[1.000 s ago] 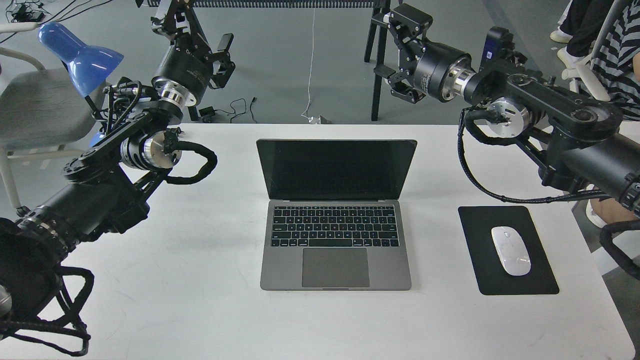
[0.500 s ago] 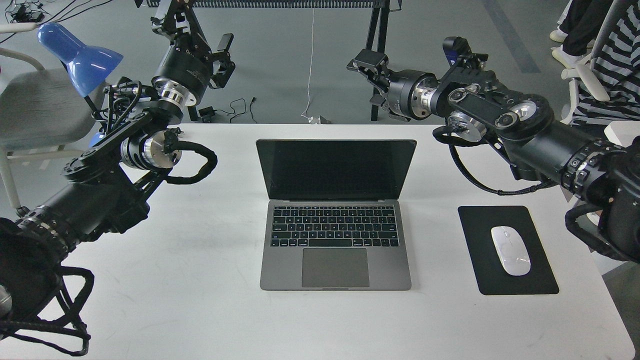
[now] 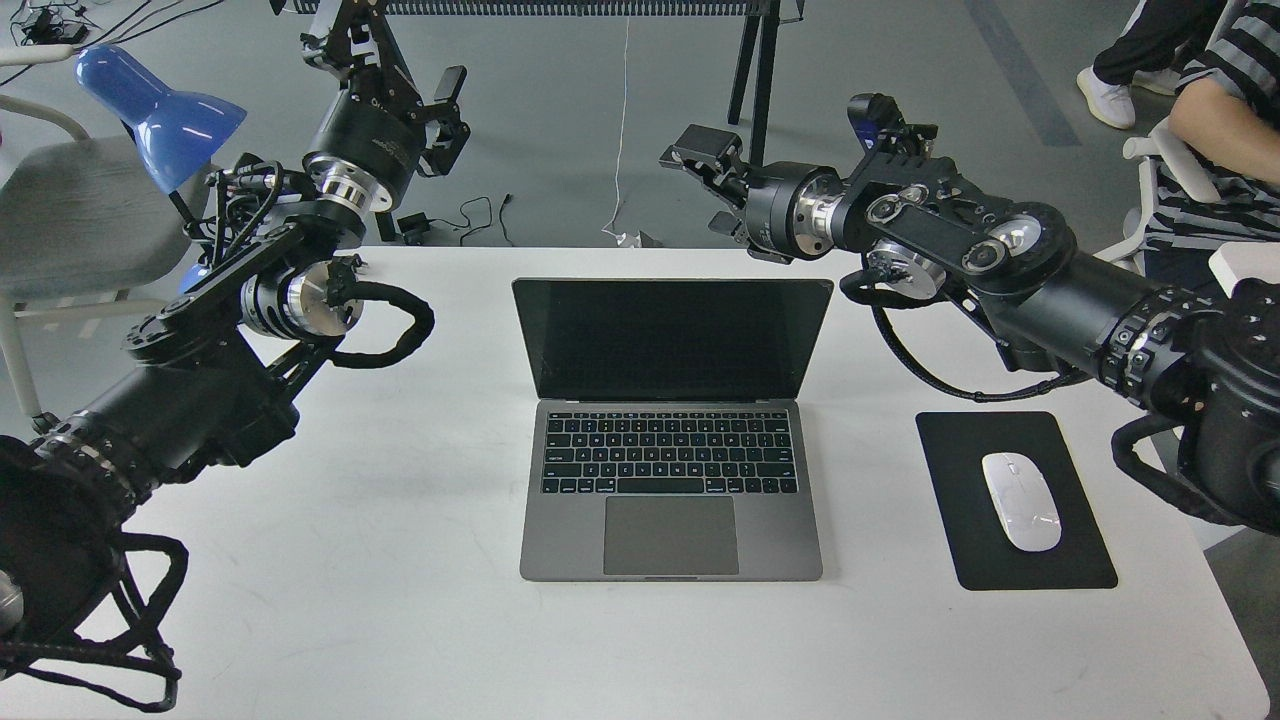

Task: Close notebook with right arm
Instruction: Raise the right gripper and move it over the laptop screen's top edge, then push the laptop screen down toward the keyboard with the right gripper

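The notebook (image 3: 670, 470) lies open in the middle of the white table (image 3: 350, 600), with its dark screen (image 3: 672, 338) upright and facing me. My right arm comes in from the right, with a small blue part (image 3: 868, 108) near the wrist. My right gripper (image 3: 708, 186) is open and empty. It hangs above and behind the right part of the lid's top edge and does not touch it. My left gripper (image 3: 398, 62) is open and empty, raised beyond the table's far left edge.
A black mouse pad (image 3: 960, 560) with a white mouse (image 3: 1021, 500) lies right of the notebook. A blue desk lamp (image 3: 160, 105) and a grey chair (image 3: 70, 215) stand at the far left. A seated person (image 3: 1220, 110) is at the far right. Black table legs (image 3: 750, 70) stand behind.
My right arm has swung left and forward. Its gripper went from beyond the table's far right to above the lid's top right edge. The left arm and the notebook have not moved.
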Action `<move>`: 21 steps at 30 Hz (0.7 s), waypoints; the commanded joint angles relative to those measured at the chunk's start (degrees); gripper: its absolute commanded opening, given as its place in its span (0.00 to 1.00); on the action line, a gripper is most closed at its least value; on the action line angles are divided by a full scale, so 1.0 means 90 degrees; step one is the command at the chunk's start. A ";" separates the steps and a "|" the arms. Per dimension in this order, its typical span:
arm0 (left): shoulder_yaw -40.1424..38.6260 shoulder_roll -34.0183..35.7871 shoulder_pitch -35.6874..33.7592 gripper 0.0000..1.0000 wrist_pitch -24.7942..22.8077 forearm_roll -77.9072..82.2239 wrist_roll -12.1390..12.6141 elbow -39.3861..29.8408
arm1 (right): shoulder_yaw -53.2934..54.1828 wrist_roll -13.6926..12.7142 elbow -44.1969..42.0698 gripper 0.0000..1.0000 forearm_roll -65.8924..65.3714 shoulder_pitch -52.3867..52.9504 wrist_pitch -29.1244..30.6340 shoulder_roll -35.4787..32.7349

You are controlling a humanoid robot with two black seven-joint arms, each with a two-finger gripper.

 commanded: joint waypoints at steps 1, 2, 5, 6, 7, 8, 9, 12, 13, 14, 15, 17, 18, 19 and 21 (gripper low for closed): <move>0.0001 0.0000 0.0000 1.00 0.0001 0.0000 0.0000 0.0000 | -0.0192 -0.0001 0.0172 1.00 0.0012 -0.0007 0.0000 -0.0024; 0.0001 0.0000 0.0000 1.00 0.0001 0.0000 0.0000 0.0000 | -0.0192 -0.0001 0.0192 1.00 0.0012 -0.0007 0.0000 -0.0034; 0.0001 0.0000 0.0000 1.00 -0.0009 0.0000 0.0000 0.0000 | -0.0192 -0.0001 0.0377 1.00 0.0012 0.0003 0.0000 -0.0160; 0.0001 0.0000 0.0000 1.00 0.0001 0.0000 0.0000 0.0000 | -0.0192 -0.0001 0.0475 1.00 0.0012 0.0003 0.0000 -0.0219; 0.0001 0.0000 0.0000 1.00 0.0001 0.0000 0.0000 0.0000 | -0.0192 -0.0001 0.0601 1.00 0.0012 0.0013 0.0000 -0.0287; 0.0001 0.0000 0.0000 1.00 0.0001 0.0000 0.0000 0.0000 | -0.0192 -0.0001 0.0728 1.00 0.0012 0.0022 0.0000 -0.0346; 0.0001 0.0000 0.0000 1.00 0.0001 0.0000 0.0000 0.0000 | -0.0192 -0.0010 0.0865 1.00 0.0012 0.0022 0.0000 -0.0433; 0.0001 0.0000 0.0000 1.00 -0.0009 0.0000 0.0000 0.0000 | -0.0182 -0.0010 0.1255 1.00 0.0022 0.0032 0.0000 -0.0697; 0.0001 0.0000 0.0000 1.00 0.0001 0.0000 0.0000 0.0000 | -0.0172 -0.0010 0.1373 1.00 0.0022 0.0032 0.0000 -0.0766; 0.0001 0.0000 0.0000 1.00 0.0001 0.0000 0.0000 0.0000 | -0.0163 -0.0010 0.1519 1.00 0.0022 0.0032 -0.0010 -0.0844; 0.0001 0.0000 0.0000 1.00 0.0001 0.0000 0.0000 0.0000 | -0.0143 -0.0010 0.1665 1.00 0.0022 0.0032 -0.0010 -0.0932; 0.0001 0.0000 0.0000 1.00 0.0001 0.0000 0.0000 0.0000 | -0.0133 -0.0010 0.1987 1.00 0.0022 0.0032 -0.0010 -0.1136; 0.0001 0.0000 0.0000 1.00 0.0001 0.0000 0.0000 0.0000 | -0.0133 -0.0010 0.2154 1.00 0.0022 0.0032 -0.0010 -0.1234; 0.0001 0.0000 0.0000 1.00 0.0001 0.0000 0.0000 0.0000 | -0.0123 -0.0010 0.2349 1.00 0.0022 0.0032 -0.0010 -0.1341; 0.0001 0.0000 0.0000 1.00 0.0001 0.0000 0.0000 0.0000 | -0.0123 -0.0010 0.2691 1.00 0.0032 0.0042 -0.0010 -0.1556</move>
